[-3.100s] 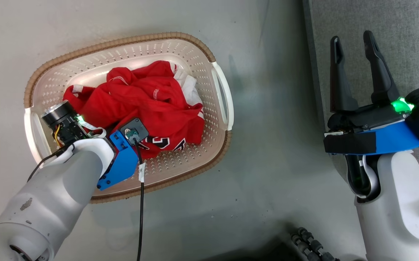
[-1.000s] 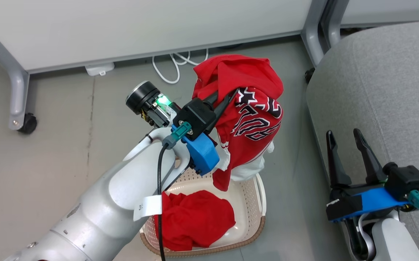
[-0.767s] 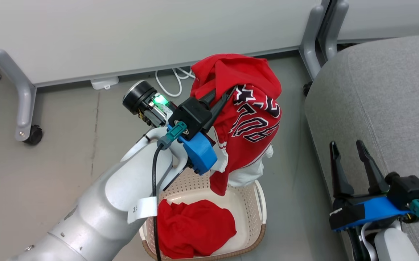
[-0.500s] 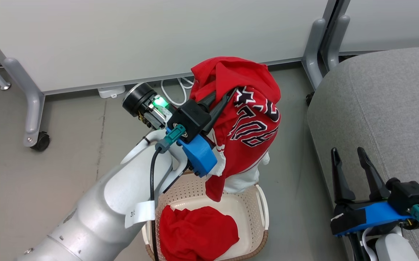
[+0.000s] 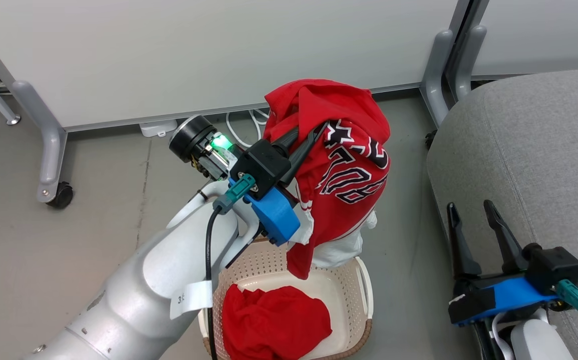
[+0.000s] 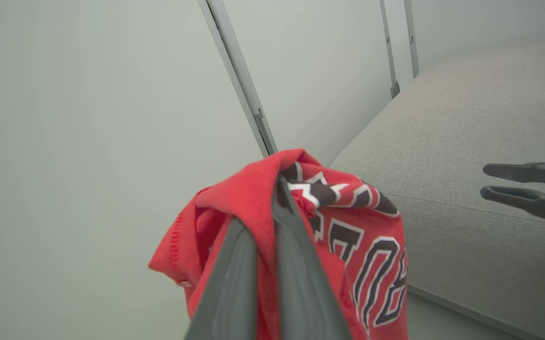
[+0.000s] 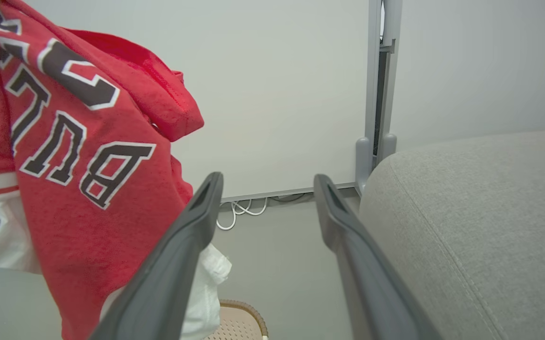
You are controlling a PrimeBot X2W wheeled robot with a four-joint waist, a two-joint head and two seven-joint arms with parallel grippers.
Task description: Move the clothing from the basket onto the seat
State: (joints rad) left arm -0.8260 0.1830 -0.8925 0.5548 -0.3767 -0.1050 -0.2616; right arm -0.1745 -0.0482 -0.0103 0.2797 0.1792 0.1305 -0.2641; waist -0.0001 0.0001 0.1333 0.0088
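My left gripper point(image 5: 313, 131) is shut on the red jersey point(image 5: 349, 170), which hangs bunched in the air above the basket, black-and-white lettering facing right. In the left wrist view the fingers point(image 6: 281, 222) pinch a fold of the jersey point(image 6: 371, 255). The plain red garment point(image 5: 273, 322) lies in the cream basket point(image 5: 365, 280) on the floor below. The grey seat point(image 5: 534, 150) stands to the right of the jersey. My right gripper point(image 5: 468, 205) is open and holds nothing, beside the seat's left edge. The right wrist view shows the jersey to the left of its fingers point(image 7: 267, 182) and the seat point(image 7: 480, 212) to the right.
White partition panels stand behind, on grey legs with a caster point(image 5: 61, 195) at the left and a leg pair point(image 5: 444, 65) beside the seat. White cables point(image 5: 243, 122) lie on the grey floor under the panel.
Since three seconds ago my left gripper has lifted the jersey out of the basket, leaving the plain garment inside. The head camera has tilted up. Over the last second the jersey hangs much the same.
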